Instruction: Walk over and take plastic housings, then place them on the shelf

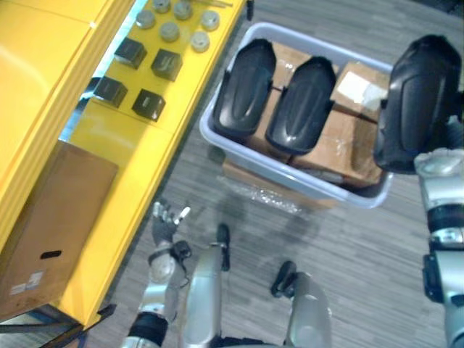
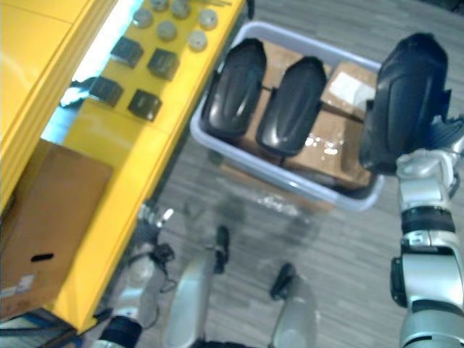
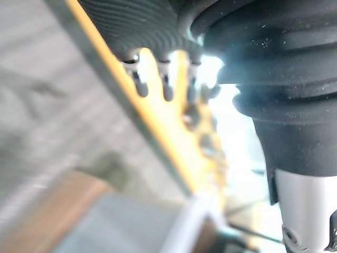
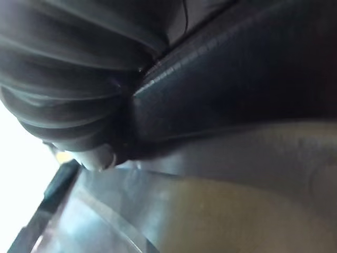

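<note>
With one black housing (image 1: 423, 101) raised at the right robot hand (image 2: 444, 136), its grip hidden and impossible to tell, and two more housings (image 1: 245, 90) lying in the grey bin (image 1: 275, 170), the robot should carry the raised one level toward the yellow shelf (image 1: 123, 159), keeping the relaxed, empty left robot hand (image 1: 165, 223) clear.

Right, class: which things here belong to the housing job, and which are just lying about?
Job: housing at the right hand; two housings in the bin; shelf.
Lying about: black blocks, grey discs and a box on the shelf; the open left hand is idle.
</note>
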`<state>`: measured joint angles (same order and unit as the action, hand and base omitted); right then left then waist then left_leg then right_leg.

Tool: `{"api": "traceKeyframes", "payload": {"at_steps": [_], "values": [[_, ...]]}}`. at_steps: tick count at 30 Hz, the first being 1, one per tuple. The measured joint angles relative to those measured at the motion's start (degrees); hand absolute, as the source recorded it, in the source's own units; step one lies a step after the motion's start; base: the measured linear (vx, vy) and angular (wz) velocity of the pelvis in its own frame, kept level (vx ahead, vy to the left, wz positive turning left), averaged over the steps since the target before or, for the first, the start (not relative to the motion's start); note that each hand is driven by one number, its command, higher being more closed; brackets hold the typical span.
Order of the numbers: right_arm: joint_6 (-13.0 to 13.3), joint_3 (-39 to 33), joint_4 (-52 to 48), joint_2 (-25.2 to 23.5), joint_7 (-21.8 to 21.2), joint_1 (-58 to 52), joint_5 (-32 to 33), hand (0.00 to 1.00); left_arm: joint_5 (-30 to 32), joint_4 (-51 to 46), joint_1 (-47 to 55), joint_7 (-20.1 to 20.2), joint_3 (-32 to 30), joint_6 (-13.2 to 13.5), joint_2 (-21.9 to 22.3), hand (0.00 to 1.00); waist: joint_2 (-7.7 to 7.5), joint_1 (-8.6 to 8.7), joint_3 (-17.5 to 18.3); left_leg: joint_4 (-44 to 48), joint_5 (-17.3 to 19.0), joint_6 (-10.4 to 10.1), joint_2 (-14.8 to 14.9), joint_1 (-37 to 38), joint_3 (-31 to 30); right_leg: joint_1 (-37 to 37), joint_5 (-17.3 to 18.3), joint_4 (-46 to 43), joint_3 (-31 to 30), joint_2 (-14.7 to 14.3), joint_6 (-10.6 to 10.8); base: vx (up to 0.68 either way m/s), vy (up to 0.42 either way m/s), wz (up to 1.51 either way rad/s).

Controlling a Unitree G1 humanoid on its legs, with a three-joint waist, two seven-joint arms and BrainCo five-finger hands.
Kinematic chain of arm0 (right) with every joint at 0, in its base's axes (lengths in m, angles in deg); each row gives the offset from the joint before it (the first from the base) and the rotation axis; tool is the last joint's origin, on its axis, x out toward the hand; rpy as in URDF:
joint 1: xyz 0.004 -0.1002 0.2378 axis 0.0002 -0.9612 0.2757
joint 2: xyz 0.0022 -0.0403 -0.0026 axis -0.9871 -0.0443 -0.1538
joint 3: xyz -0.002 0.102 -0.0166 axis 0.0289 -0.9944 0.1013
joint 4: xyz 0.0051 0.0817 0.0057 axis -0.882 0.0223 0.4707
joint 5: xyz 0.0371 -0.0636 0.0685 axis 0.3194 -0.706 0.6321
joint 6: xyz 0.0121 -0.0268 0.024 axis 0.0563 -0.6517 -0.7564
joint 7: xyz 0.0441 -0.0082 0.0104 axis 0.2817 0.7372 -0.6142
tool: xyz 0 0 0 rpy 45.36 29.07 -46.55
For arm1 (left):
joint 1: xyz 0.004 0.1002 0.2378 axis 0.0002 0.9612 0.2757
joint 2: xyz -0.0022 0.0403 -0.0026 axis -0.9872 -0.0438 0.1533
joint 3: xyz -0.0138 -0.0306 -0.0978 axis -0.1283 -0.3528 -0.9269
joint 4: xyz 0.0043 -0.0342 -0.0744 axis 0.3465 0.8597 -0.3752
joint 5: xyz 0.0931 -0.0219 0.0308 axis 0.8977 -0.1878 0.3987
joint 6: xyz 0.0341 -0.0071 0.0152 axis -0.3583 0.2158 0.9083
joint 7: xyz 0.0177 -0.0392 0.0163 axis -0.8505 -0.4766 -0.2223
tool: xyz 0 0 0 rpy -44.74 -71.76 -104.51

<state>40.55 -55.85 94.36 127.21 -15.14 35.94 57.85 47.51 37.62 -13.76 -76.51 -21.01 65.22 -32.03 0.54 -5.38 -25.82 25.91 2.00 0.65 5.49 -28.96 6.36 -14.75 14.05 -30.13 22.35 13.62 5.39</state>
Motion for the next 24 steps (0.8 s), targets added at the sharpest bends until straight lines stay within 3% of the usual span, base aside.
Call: {"api": "traceKeyframes", "payload": {"at_steps": [3, 8, 13, 17, 19, 24], "values": [[1.2, -3.2, -4.3, 0.0, 1.8, -1.7, -1.7, 1.0, 0.3, -6.6, 0.5, 3.1, -0.5, -1.9, -2.2, 0.0, -1.11, 0.28, 0.0, -3.2, -0.4, -0.2, -0.3, 3.9, 0.6, 4.4, -2.3, 5.4, 0.1, -0.9, 0.5, 0.09, 0.039, -0.05], [6.2, -3.7, -11.9, -0.7, 2.6, -4.9, -6.2, 1.0, 0.2, -16.5, -0.6, 11.6, 0.3, -5.7, -5.0, 0.0, -3.47, 1.43, 1.6, -8.0, -0.7, -0.3, -1.0, 10.3, 2.6, 11.2, -5.3, 13.6, -0.4, -2.2, 1.2, 0.12, 0.002, -0.13], [10.9, -2.1, -25.7, -4.3, 2.8, -7.7, -14.2, 1.0, -2.2, -17.5, -10.1, 19.6, 7.7, -13.3, -6.1, 0.0, -5.61, 3.36, 6.0, -11.1, -0.8, -0.5, -1.1, 14.7, 6.3, 15.1, -9.1, 20.3, -2.5, -2.8, 1.3, 0.1, 0.003, -0.24], [15.0, 3.1, -29.8, -8.6, 2.0, -8.3, -18.5, 1.0, -6.2, -16.2, -18.4, 22.4, 13.2, -17.3, -5.2, 0.0, -5.51, 4.66, 10.2, -14.3, -0.9, -0.5, -1.0, 18.7, 9.4, 17.2, -12.8, 24.2, -5.1, -3.1, 1.0, 0.11, 0.038, -0.43], [17.1, 5.6, -29.8, -10.8, 1.8, -8.6, -20.5, 1.0, -7.5, -12.3, -23.5, 22.4, 15.8, -18.8, -2.7, 0.0, -4.63, 5.86, 12.9, -16.4, -1.0, -0.6, -1.1, 20.4, 10.2, 17.6, -14.8, 25.3, -5.6, -3.3, 0.8, 0.05, 0.053, -0.27], [19.2, 6.6, -29.9, -15.5, 2.0, -8.8, -20.7, 1.0, -7.5, -6.2, -27.8, 22.0, 19.8, -19.3, -0.1, 0.0, -4.46, 6.78, 14.9, -21.7, -3.3, -1.0, -1.7, 24.3, 11.7, 18.4, -15.8, 26.3, -6.9, -3.4, 0.1, 0.0, 0.03, -0.18]]}}
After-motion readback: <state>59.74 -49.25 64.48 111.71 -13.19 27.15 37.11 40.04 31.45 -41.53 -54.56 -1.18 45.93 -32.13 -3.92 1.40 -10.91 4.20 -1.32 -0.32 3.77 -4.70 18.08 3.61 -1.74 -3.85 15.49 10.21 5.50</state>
